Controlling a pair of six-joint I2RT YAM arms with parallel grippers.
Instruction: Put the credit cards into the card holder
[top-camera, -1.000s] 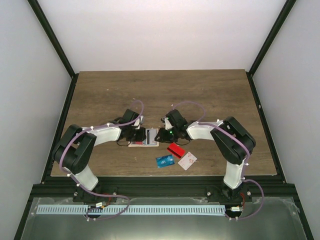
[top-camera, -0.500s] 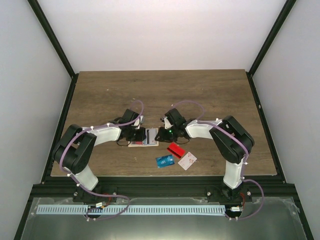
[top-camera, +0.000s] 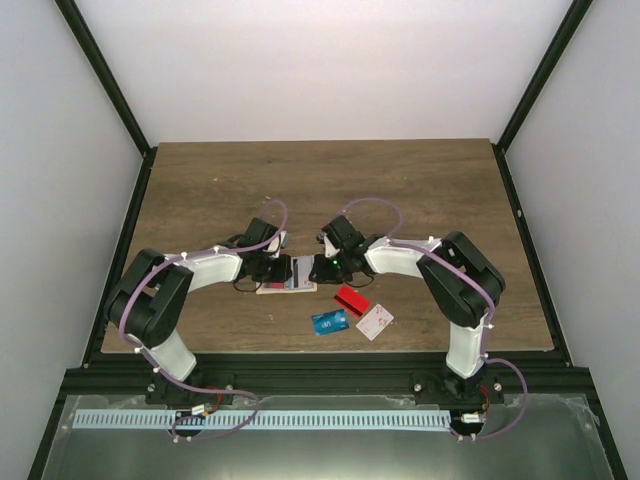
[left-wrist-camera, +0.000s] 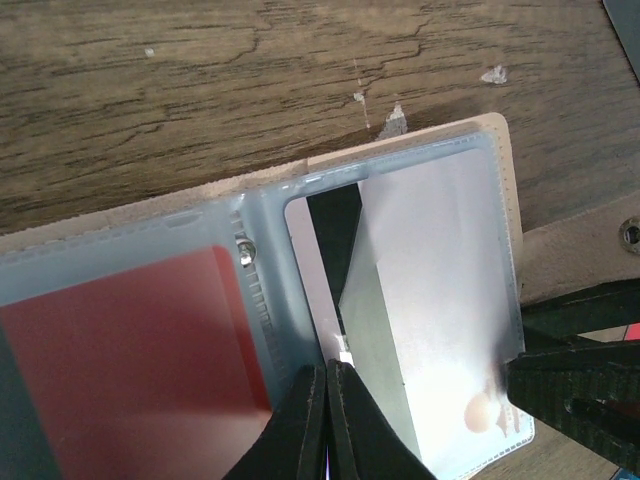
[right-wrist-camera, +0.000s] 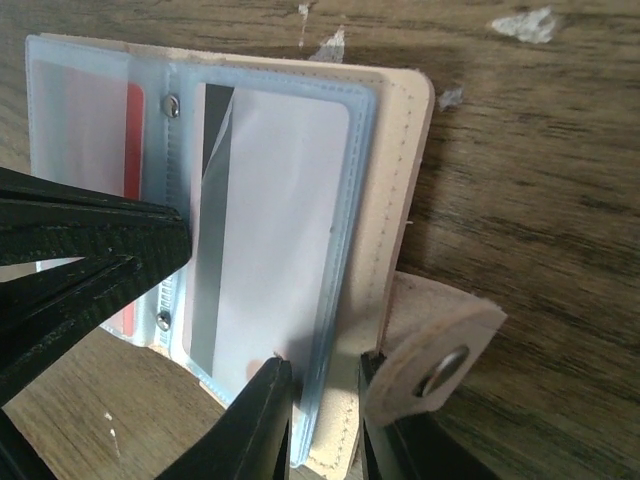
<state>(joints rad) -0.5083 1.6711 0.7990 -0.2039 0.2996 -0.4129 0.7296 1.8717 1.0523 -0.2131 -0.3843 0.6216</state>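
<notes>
The card holder (top-camera: 288, 277) lies opened flat on the table (top-camera: 300, 180), a little toward 6 o'clock from the tabletop's middle, its beige cover underneath and its clear sleeves (left-wrist-camera: 270, 230) facing up. In the left wrist view the sleeve on the 3 o'clock side holds a striped white card (left-wrist-camera: 440, 300), dark band along its 9 o'clock edge, and the sleeve on the 9 o'clock side holds a sleeved red card (left-wrist-camera: 130, 350). In the right wrist view the closing tab (right-wrist-camera: 440, 350) curls up off the cover toward 5 o'clock, its metal snap (right-wrist-camera: 443, 372) showing. The left gripper (left-wrist-camera: 326, 420) comes in from the holder's 9 o'clock side in the top view. Its jaws are pressed together, with the tips at the seam between the two sleeves, and I cannot tell whether any plastic is nipped between them. The right gripper (right-wrist-camera: 322, 410) comes in from 3 o'clock, its jaws part open astride the holder's outer edge beside the tab, one finger over the sleeve and the other by the cover. Three loose cards lie at 4 to 5 o'clock from the holder: a loose red card (top-camera: 351, 298) nearest, a blue card (top-camera: 329, 322) and a white card with a red mark (top-camera: 375, 321) closer to the arm bases.
</notes>
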